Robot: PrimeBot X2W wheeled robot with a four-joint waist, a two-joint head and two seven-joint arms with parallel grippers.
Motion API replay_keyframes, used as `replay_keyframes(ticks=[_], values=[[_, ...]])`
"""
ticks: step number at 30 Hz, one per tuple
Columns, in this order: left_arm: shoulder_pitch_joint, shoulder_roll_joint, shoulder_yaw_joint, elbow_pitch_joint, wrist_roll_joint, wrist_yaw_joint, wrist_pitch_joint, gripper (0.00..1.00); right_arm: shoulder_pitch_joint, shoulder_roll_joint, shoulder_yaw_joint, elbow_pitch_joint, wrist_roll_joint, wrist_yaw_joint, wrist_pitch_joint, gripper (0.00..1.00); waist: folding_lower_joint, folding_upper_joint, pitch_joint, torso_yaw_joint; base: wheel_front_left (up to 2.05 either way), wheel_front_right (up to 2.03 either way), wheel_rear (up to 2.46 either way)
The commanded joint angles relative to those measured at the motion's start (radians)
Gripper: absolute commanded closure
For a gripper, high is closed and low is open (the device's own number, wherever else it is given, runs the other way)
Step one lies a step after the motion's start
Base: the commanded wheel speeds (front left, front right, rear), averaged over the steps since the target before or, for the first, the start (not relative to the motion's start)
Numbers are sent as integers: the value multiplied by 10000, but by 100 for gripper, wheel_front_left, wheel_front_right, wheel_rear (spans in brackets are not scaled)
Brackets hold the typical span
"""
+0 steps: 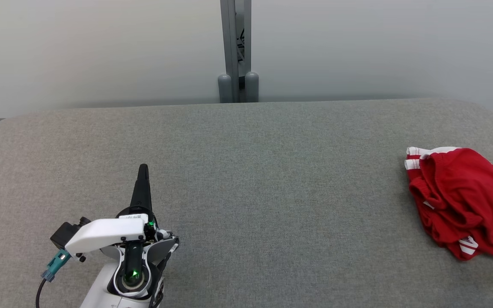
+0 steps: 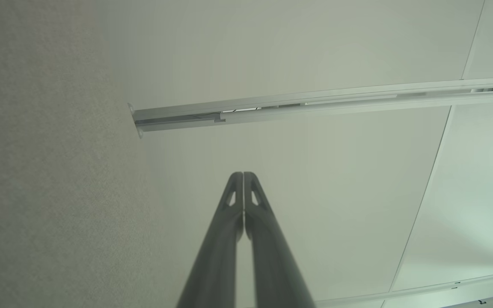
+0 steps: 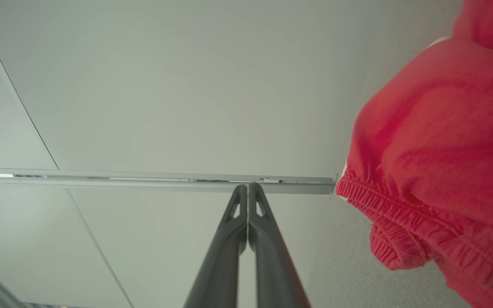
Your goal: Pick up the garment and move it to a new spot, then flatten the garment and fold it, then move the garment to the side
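Head view / garment: red shorts w/ white stripes, seen crumpled at far right of grey tabletop, close to its right edge.
Head view / left gripper: lower left, fingers pressed together, nothing held; well apart from shorts.
Head view / surroundings: grey post seen behind table's back edge, against pale wall.
Head view / room: broad bare fabric between left gripper & shorts; corners rounded.
Left wrist / left gripper: clenched, empty; tabletop at view's left, post ahead.
Right wrist / right gripper: fingers closed on each other, nothing grasped.
Right wrist / garment: shorts near, at view's right, elastic waistband seen, apart from fingers; post beyond.
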Motion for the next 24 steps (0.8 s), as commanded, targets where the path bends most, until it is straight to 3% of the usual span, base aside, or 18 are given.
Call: replay_keyframes(ticks=[1,24], values=[[-196,26,9,2,1,-44,-20,100,-50,-59,25,6,46,25,-32,100,0,0,0,0,0,0,0],[-196,26,10,1,1,-44,-20,100,-47,-63,31,6,57,25,-41,100,0,0,0,0,0,0,0]])
